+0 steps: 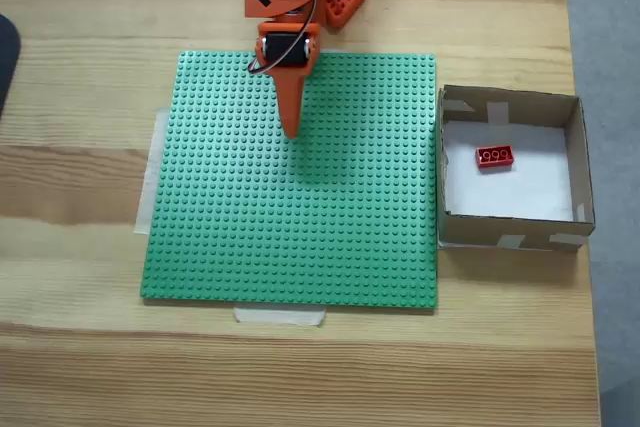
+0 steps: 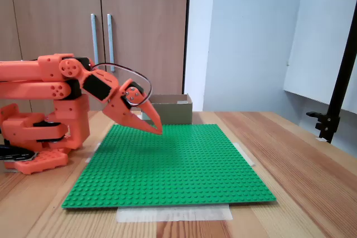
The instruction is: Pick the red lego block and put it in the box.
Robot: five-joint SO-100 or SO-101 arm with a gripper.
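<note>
The red brick (image 1: 495, 156) already lies in the box (image 1: 579, 162), so the job looks done; the empty pincer (image 1: 291, 133), clenched above the green baseplate (image 1: 350, 227), need only retreat.

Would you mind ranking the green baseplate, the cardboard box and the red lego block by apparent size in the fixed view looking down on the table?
1. The green baseplate, by far the largest.
2. The box, clearly smaller.
3. The red lego block, tiny, lying inside the box.
</note>
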